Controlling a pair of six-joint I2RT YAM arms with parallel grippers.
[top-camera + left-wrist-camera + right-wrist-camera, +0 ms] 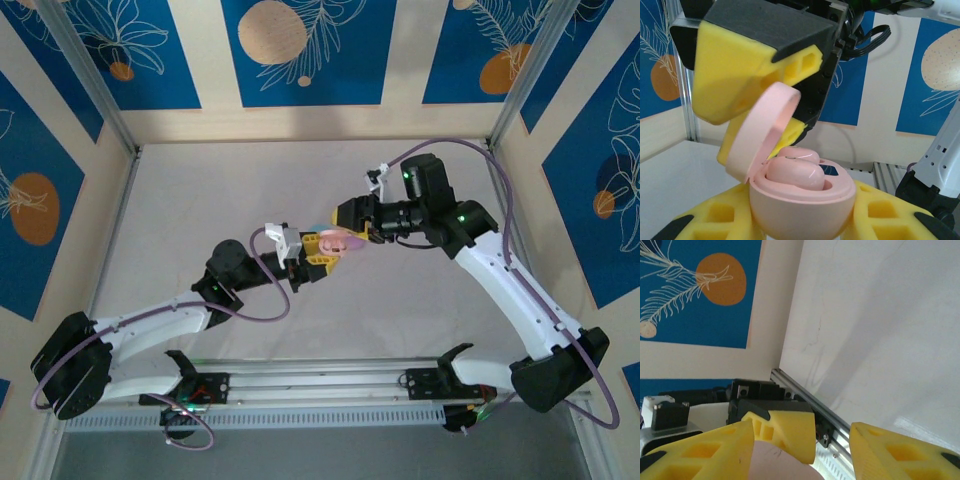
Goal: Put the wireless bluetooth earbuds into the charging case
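Pink earbuds (792, 172) sit inside the open pink case (800, 205), which your left fingers (880, 210) clamp above the worktop (200, 200). Your right fingers (735, 75) stand apart, straddling its raised lid (765, 135).

Arms: two, one left arm (150, 325) and one right arm (510, 290). Yellow foam fingers: four in all, two left fingers (715, 220) and two right fingers (900, 452). One pink charging case (800, 200), with one hinged lid (765, 130). Pink earbuds (792, 175) in the case: one rounded body plain at the front, a second lobe behind it; one bud or two, not determinable. Two purple cables (272, 319), one per arm. One bench (200, 200).
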